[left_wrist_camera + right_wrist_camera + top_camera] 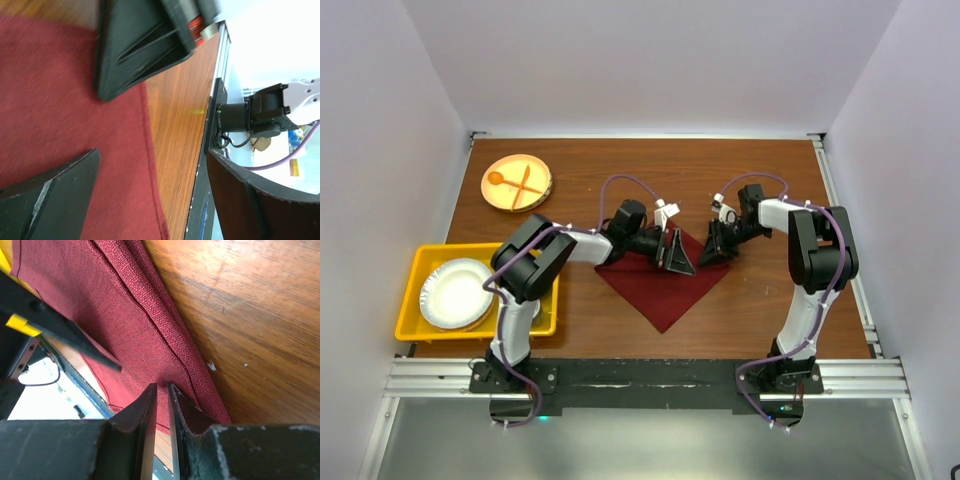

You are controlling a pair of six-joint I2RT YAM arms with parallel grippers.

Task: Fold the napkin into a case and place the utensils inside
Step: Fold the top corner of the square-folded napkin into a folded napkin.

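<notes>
The maroon napkin (665,290) lies on the wooden table in the middle, one corner toward the near edge. Its far right edge is doubled over, as the right wrist view (130,315) shows. My left gripper (677,255) is open and low over the napkin's far part; in its own view (155,200) the jaws straddle the napkin's hemmed edge (75,125). My right gripper (713,250) faces it at the napkin's far right edge. Its jaws (161,390) are almost together, pinching the cloth at the fold.
A yellow bin (420,258) holding a white plate (455,293) stands at the left edge. An orange plate (517,182) with an orange spoon and fork sits at the far left. White walls enclose the table. A metal rail (640,375) runs along the near edge.
</notes>
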